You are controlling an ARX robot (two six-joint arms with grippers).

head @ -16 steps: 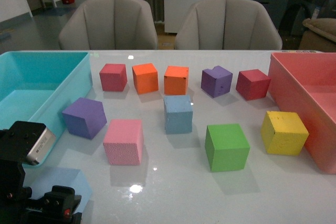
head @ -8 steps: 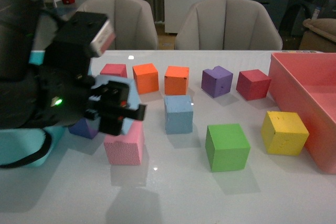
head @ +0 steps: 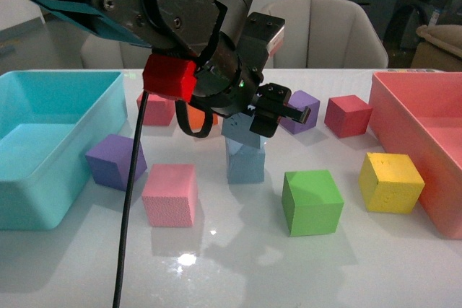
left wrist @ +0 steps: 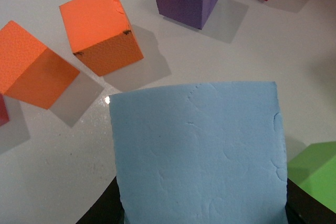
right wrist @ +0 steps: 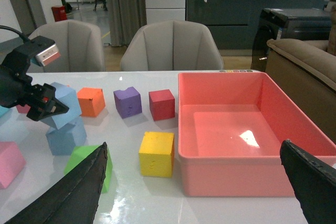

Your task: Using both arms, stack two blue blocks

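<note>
One blue block [head: 245, 167] stands on the white table in the middle. My left gripper [head: 268, 115] is shut on the other blue block [head: 240, 133] and holds it tilted, close above the standing one; I cannot tell if they touch. In the left wrist view the held block [left wrist: 199, 150] fills the space between the black fingers [left wrist: 100, 213]. The right wrist view shows the held block [right wrist: 67, 102] over the standing block [right wrist: 65, 136]. My right gripper [right wrist: 191, 182] is open and empty, off to the right near the pink bin, out of the front view.
A teal bin [head: 65, 81] stands at the left and a pink bin [head: 393, 106] at the right. Pink [head: 170, 194], green [head: 312, 202], yellow [head: 390, 182], purple [head: 115, 160] and red [head: 347, 115] cubes surround the blue block. Orange cubes [left wrist: 100, 30] lie behind it.
My left arm has risen from the near left corner and swung right with the blue block, from over the pink cube to above the standing blue block.
</note>
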